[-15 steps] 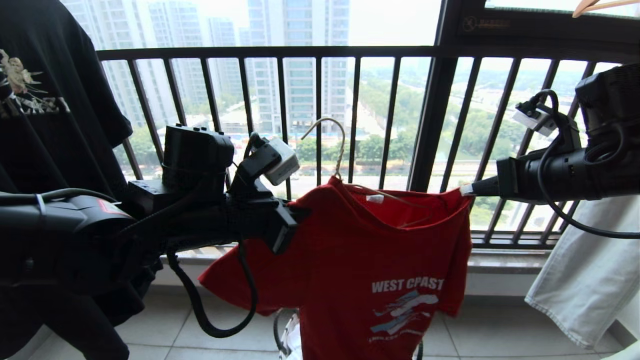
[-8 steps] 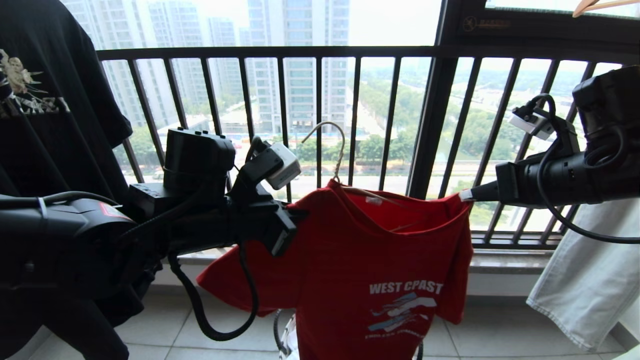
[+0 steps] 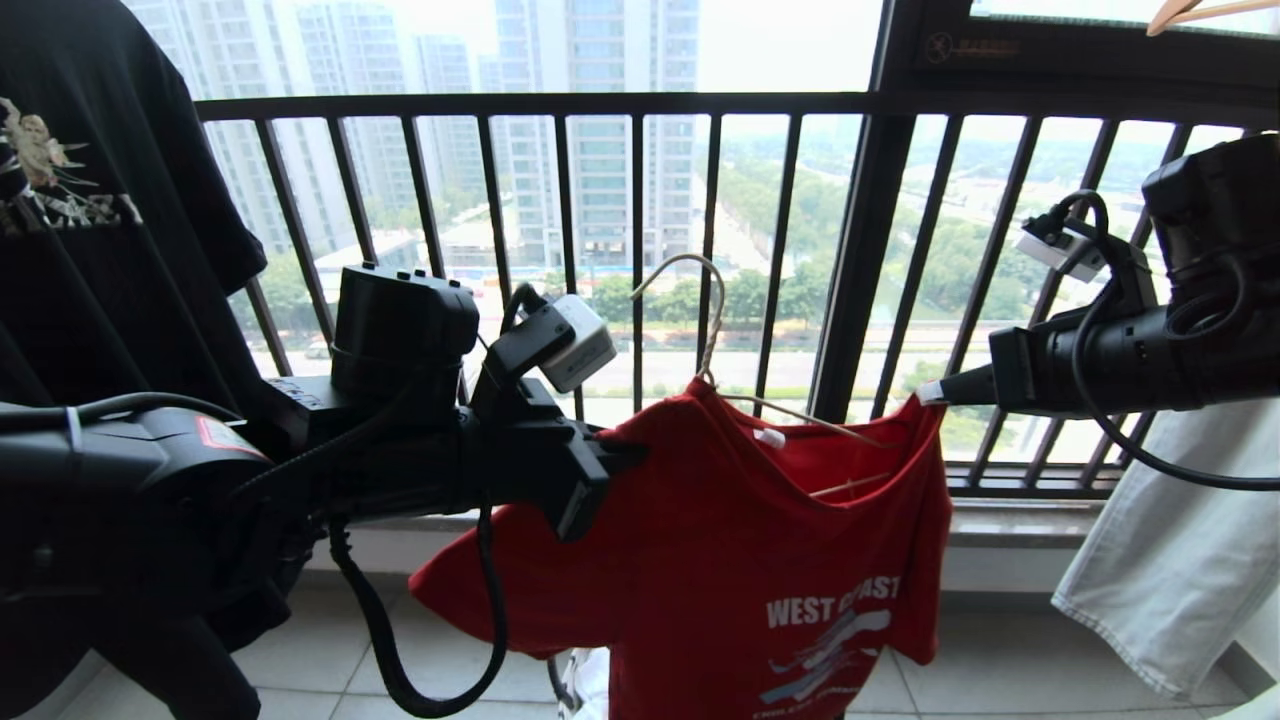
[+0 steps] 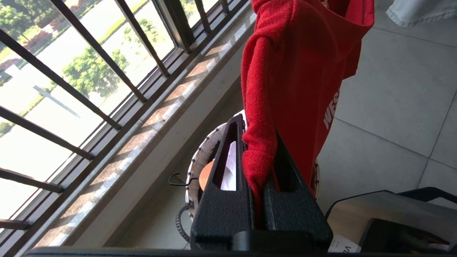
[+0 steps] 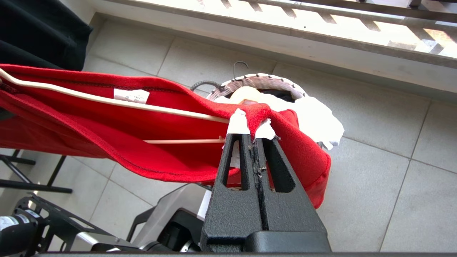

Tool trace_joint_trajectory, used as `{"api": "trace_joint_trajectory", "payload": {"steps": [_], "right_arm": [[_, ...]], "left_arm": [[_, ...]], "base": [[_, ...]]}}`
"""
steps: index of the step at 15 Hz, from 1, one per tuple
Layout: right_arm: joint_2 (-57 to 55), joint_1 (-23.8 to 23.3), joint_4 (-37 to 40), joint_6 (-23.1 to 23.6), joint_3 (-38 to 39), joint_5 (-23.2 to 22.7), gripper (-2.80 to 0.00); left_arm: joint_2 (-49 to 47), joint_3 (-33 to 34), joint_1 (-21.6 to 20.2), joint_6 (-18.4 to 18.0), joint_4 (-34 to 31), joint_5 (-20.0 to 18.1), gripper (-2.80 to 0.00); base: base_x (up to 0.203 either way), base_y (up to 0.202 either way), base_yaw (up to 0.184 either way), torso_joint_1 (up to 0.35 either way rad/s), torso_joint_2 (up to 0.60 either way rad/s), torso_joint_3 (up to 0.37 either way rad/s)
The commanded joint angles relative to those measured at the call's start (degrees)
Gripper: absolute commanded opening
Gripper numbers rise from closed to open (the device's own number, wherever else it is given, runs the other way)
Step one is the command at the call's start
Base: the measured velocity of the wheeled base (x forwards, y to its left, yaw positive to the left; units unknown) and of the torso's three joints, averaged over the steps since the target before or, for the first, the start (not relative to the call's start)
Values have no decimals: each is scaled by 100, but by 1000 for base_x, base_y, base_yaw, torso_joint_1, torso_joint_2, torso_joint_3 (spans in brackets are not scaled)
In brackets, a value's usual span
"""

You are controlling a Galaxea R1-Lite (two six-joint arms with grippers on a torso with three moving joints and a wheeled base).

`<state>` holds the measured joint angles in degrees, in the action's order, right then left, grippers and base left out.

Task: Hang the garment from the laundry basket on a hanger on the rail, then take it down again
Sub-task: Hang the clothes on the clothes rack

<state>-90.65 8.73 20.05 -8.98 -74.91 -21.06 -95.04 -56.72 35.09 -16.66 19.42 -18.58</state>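
Below garment (image 5: 107, 142) | laundry basket (image 5: 257, 80) shows at head and wrist views

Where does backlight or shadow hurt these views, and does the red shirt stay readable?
Head view: bright window glare leaves the left gripper and right gripper as dark silhouettes, yet the red T-shirt reads clearly. Left wrist view: ground outside blown out, railing shadows stripe the sill. Right wrist view: evenly lit, the hanger sharp.
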Motion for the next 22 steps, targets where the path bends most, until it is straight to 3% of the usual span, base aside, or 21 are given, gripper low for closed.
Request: {"api": "trace_joint_trajectory", "payload": {"steps": [1, 8, 16, 22], "right_arm": [[-8, -3, -1, -7, -6, -12, -280], [47, -3, 7, 143, 64, -12, -280], [79, -29, -7, 984, 342, -20, -280], [-20, 445, -11, 1113, -48, -16, -280]], "left_arm": [[-17, 79, 62, 20, 9, -257, -280], [-217, 219, 433, 15, -21, -284, -280], [-67, 372, 761, 14, -158, -321, -280], [-387, 99, 431, 62, -76, -301, -280]], "base": [[0, 0, 0, 0, 0, 0], [0, 0, 0, 0, 0, 0], [0, 0, 0, 0, 0, 0], [0, 0, 0, 0, 0, 0]]}}
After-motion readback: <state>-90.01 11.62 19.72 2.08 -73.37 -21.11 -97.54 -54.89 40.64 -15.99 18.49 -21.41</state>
